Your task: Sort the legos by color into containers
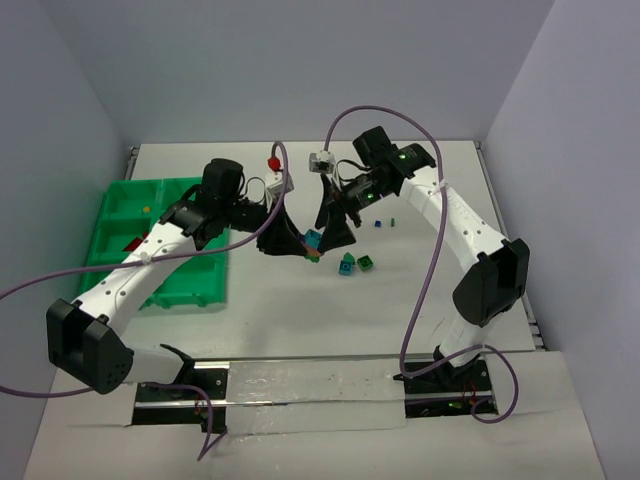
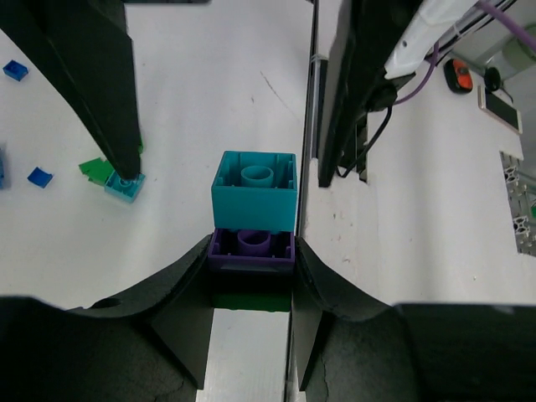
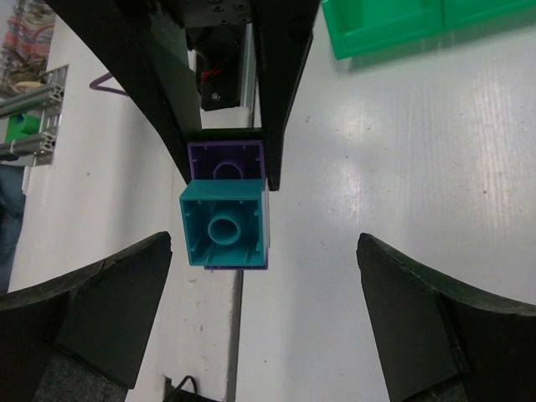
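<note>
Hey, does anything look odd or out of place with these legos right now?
Yes. A teal brick is stuck on a purple brick, two colours joined, so they cannot be sorted as they are. The left gripper clamps the purple one in its jaws; the right gripper stands open around the pair.

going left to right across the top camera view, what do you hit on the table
green tray → left hand gripping a teal-and-purple lego stack → loose teal lego → green lego → tiny blue lego → tiny green lego
</note>
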Controlling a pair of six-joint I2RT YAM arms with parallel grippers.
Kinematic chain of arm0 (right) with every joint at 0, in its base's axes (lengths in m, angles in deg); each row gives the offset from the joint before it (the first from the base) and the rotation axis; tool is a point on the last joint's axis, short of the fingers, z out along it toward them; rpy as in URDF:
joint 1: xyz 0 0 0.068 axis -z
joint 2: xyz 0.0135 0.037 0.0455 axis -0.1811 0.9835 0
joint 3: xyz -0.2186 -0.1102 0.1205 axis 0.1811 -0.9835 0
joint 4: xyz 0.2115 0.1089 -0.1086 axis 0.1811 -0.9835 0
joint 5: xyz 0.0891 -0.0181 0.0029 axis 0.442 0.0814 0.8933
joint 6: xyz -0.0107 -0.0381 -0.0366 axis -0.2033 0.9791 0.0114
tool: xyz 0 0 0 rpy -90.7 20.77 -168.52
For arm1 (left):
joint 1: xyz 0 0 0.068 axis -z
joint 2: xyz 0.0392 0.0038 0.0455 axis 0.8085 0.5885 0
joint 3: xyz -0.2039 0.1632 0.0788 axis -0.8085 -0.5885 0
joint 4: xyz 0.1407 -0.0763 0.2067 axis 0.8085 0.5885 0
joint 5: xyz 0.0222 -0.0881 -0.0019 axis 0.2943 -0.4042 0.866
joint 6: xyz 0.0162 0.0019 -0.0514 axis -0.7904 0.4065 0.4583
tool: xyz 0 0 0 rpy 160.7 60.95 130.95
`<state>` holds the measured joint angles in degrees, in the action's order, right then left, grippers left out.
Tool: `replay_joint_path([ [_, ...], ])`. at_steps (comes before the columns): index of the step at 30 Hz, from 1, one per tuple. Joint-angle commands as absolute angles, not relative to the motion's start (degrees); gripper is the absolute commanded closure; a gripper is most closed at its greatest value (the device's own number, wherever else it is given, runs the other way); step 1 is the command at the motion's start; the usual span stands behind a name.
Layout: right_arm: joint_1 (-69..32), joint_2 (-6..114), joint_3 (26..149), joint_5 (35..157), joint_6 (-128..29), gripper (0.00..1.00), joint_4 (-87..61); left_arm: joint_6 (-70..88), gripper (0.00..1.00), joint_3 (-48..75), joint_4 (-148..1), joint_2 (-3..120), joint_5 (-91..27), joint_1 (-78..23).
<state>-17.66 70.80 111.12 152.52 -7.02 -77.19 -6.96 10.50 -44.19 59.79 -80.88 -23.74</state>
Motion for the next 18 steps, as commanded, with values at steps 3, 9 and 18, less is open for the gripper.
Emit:
replay_joint_path([
  [3,-19.3,69.5,110.8,154.6,-8.3,0.03,-75.5,-0.3,1.0,12.1,-50.2,60.2,-83.3,-24.1],
  [9,-19.6,71.6,112.0,156.4,-10.5,0.28,-74.6,0.2,1.0,12.5,-50.2,60.8,-82.0,-24.1],
  [18,-20.3,72.6,112.3,155.0,-10.9,0.48,-74.4,2.0,1.0,13.2,-51.3,61.4,-81.1,-24.1],
])
